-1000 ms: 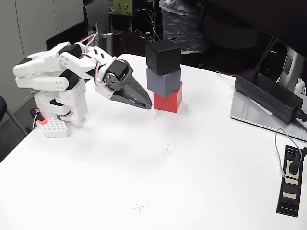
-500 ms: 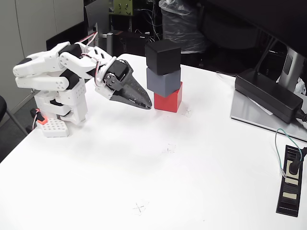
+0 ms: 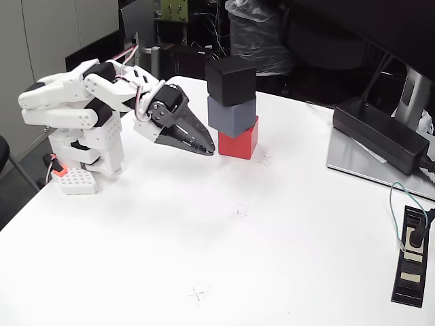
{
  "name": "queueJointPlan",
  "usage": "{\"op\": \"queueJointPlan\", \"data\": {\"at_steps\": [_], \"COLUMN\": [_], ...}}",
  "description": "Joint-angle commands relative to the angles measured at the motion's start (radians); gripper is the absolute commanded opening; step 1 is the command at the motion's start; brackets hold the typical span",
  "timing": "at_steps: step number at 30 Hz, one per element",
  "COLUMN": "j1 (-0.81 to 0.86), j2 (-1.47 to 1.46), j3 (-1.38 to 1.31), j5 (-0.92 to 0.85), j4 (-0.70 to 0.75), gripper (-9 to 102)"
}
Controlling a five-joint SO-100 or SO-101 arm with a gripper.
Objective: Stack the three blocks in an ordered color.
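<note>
On the surface we logged a black, grey, red stack; tool pressed together, empty, just beside it. Risk: a swing could topple it.

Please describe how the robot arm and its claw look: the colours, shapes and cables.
The arm has white blocky segments with black motor parts at the joints. Thin red and white cables loop over its top. The claw is glossy black and tapers to a pointed beak shape. An orange part sits by the white base.
</note>
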Motion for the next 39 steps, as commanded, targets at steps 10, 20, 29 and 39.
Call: {"op": "queueJointPlan", "data": {"at_steps": [10, 20, 29, 39], "j1": [0.006, -0.006, -0.006, -0.006], "j2": [0.003, 0.003, 0.002, 0.002], "j3": [-0.003, -0.003, -0.003, -0.003], "j5": [-0.021, -0.011, -0.011, -0.011], "j4": [0.003, 0.000, 0.000, 0.000], "gripper": [-1, -1, -1, -1]}}
